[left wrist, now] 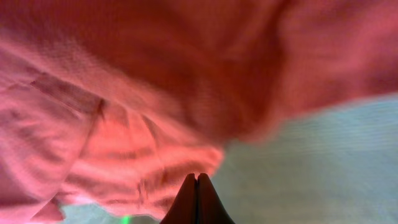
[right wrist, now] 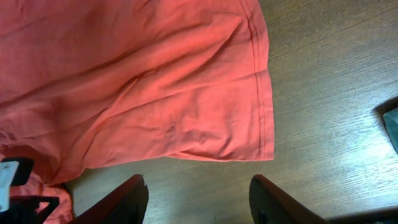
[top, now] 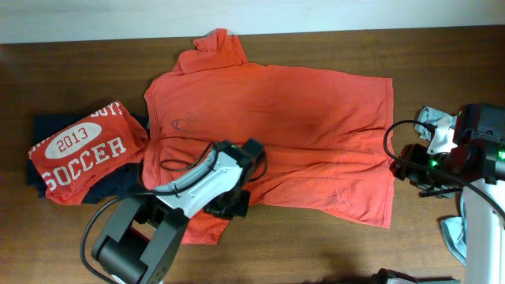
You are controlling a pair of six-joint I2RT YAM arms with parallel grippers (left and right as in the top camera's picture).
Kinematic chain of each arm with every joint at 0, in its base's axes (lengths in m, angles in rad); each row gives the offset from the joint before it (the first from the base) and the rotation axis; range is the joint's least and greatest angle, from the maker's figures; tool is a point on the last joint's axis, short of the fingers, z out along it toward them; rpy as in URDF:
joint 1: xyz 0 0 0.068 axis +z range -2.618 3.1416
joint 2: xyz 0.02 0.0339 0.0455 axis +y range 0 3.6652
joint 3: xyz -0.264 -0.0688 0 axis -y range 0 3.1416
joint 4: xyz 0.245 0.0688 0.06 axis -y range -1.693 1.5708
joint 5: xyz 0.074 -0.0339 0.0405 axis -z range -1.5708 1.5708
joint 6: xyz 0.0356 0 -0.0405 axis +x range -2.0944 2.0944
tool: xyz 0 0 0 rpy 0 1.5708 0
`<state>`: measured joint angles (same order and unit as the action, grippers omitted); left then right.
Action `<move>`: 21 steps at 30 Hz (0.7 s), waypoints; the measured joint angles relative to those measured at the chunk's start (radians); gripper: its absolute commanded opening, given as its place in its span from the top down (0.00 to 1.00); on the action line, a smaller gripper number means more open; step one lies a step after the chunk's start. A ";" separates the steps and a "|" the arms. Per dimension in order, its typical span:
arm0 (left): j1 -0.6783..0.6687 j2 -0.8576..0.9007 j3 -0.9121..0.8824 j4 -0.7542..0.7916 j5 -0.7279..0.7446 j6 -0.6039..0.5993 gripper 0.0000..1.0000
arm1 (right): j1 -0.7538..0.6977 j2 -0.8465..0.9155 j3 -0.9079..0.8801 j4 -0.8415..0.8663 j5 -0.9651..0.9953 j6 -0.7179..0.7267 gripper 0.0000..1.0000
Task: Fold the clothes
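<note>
A large orange-red T-shirt (top: 268, 118) lies spread out, back up, across the middle of the table. My left gripper (top: 235, 207) is low over its lower left part, near the lower sleeve. In the left wrist view its fingertips (left wrist: 198, 182) are pressed shut, with a rumpled fold of the shirt (left wrist: 124, 124) bunched just beyond them; no cloth shows between the tips. My right gripper (right wrist: 198, 186) stands open over bare wood just short of the shirt's hem corner (right wrist: 261, 143). A folded SOCCER shirt (top: 83, 150) lies on a dark navy one (top: 118, 185) at the left.
A pale grey-blue garment (top: 454, 237) lies at the right edge beside the right arm's base, and its edge (right wrist: 393, 124) shows in the right wrist view. The wooden table (top: 316, 244) ends at a pale wall along the back. Black cables loop round both arms.
</note>
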<state>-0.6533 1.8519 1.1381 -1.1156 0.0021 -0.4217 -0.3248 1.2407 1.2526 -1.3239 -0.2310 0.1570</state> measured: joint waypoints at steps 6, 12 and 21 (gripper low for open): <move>0.071 0.000 -0.104 0.039 0.021 -0.037 1.00 | 0.000 0.000 0.000 0.000 0.000 0.000 0.42; 0.100 -0.003 -0.114 0.041 0.077 -0.053 1.00 | 0.000 0.000 0.000 0.000 0.000 0.000 0.43; -0.005 -0.011 -0.199 -0.003 0.261 -0.032 1.00 | 0.000 0.000 0.000 0.000 0.000 0.000 0.43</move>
<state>-0.6586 1.8408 0.9390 -1.1187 0.2630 -0.4534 -0.3248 1.2407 1.2526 -1.3239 -0.2310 0.1574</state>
